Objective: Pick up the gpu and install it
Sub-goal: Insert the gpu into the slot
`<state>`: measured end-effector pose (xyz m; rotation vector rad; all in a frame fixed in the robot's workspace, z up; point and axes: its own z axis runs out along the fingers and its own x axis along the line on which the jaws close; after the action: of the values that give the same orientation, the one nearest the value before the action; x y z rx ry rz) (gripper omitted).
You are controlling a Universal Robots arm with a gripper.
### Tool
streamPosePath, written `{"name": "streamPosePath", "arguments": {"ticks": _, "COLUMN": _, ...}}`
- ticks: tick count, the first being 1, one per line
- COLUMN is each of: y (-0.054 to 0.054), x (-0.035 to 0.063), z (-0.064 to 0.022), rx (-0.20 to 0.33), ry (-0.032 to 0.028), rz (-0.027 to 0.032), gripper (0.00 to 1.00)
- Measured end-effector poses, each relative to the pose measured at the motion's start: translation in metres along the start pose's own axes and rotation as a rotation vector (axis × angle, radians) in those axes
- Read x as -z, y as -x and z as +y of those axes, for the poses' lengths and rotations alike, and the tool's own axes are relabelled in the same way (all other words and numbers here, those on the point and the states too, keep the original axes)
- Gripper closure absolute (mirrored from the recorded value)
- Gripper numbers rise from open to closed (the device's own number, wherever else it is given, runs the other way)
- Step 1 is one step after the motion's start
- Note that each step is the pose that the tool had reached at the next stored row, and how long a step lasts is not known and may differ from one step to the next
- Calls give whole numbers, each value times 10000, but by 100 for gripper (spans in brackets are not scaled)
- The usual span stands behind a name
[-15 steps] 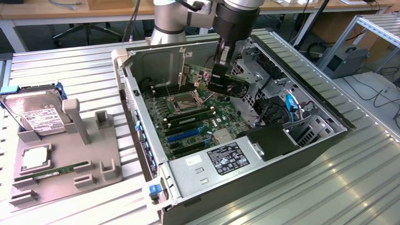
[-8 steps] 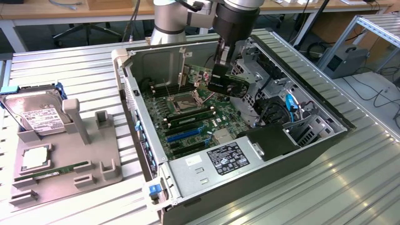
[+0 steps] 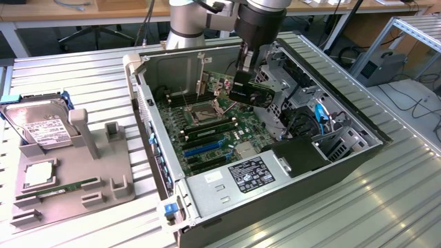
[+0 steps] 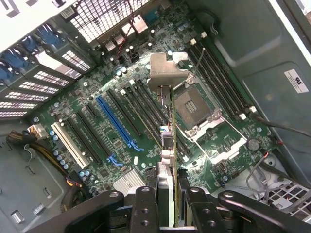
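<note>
Ribbed metal table (image 3: 76, 72), open computer case (image 3: 172, 67) lying on it, grey holder (image 3: 76, 199) alongside, possibly plastic

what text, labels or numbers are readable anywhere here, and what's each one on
Nothing here reads clearly enough to quote.
Black label on the power supply: print too small to read.
White label on the hard drive: too small to read.
White sticker on the case wall: blurred mark, unreadable.
The gpu held in the hand: no text visible.
</note>
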<state>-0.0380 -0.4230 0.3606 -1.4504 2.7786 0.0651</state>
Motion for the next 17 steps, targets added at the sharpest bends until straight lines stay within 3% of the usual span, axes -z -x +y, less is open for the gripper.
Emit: {"name": "streamPosePath", "arguments": {"ticks": 17, "y": 0, "x": -4, "z": 0, "rx": 175, "ry": 4, "rz": 6, "gripper": 73}}
